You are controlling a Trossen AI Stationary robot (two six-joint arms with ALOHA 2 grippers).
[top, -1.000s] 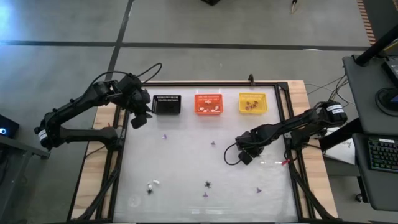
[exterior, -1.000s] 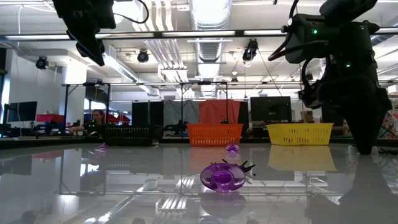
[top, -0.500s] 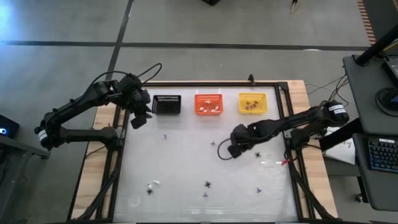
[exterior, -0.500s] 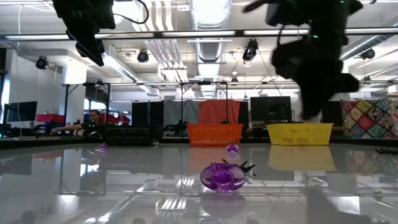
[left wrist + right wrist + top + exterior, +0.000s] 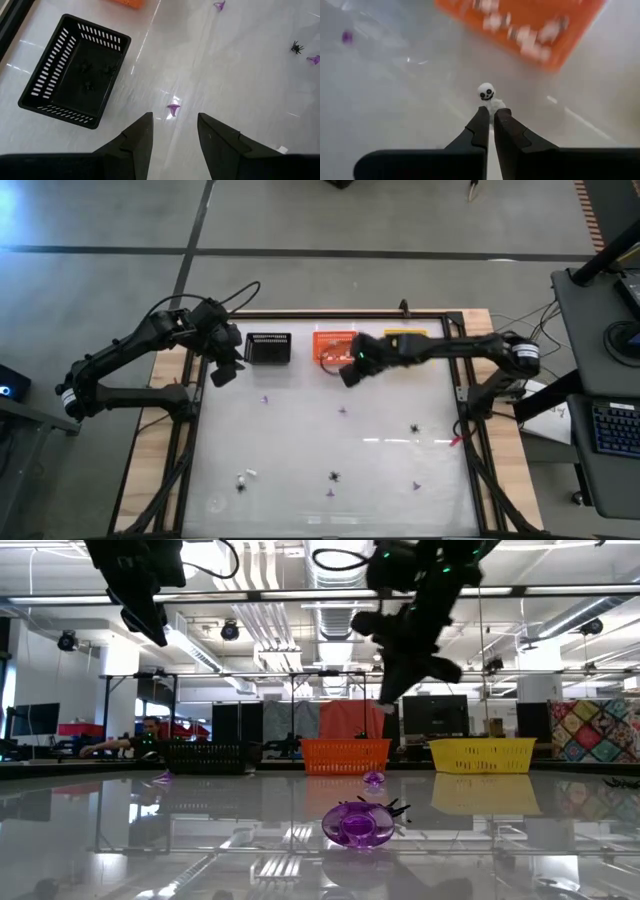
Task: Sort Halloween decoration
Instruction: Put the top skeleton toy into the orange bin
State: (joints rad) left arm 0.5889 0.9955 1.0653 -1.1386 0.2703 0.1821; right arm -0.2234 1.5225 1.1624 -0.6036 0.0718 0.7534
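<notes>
While your right gripper (image 5: 490, 116) is pinched shut on a small white skull-faced figure (image 5: 487, 95), you only see the figure's head and a little of its body poking out past the fingertips; the rest is hidden between them. Just ahead of that gripper lies the orange basket (image 5: 530, 30), blurred and cut off at the edge, with pale bits inside that you cannot make out one by one. From above, the right gripper (image 5: 349, 373) hangs just beside the orange basket's (image 5: 335, 346) near edge, and the arm covers part of the yellow basket (image 5: 405, 337).

Your left gripper (image 5: 172, 132) stands with its fingers spread and nothing between them. Just past its fingertips a purple piece (image 5: 173, 108) lies on the table (image 5: 240, 65), and beside it the black basket (image 5: 75, 70) holds a few dark spidery shapes that are hard to tell from the dark floor of the basket. Farther off from that gripper a black spider (image 5: 297, 47) and two more purple bits lie loose, one cut off at the frame's edge.
</notes>
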